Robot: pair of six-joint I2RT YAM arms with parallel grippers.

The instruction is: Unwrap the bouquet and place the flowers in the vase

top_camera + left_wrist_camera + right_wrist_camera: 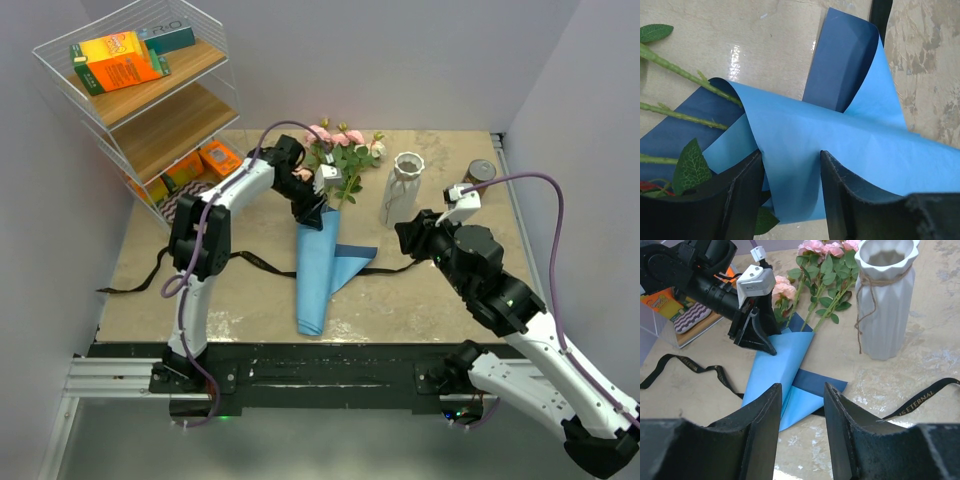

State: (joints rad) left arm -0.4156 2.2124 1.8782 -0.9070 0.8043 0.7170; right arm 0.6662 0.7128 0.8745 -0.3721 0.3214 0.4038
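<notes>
My left gripper (791, 156) is open around a fold of blue paper (805, 132) so I can peel it off the bouquet (315, 270) lying on the table (250, 300) by the vase (405, 190), while my right gripper (801, 387) hangs open, empty.

The vase (404, 185) stands on the table (230, 300), toward the rear and right of centre. Just left of it lie the flowers (345, 150), heads rearward, stems running forward into the paper cone (318, 265), which lies left of and before the vase. The ribbon (250, 262) passes under the cone, from far left to before the vase. A jar (482, 172) sits right of the vase. A shelf rack (150, 100) (boxes (120, 60) on its tiers) stands far left. The left gripper (314, 208) is at the cone's mouth, fingers (745, 200) either side of a paper fold. The right gripper (405, 235) hangs before the vase, not touching it.
</notes>
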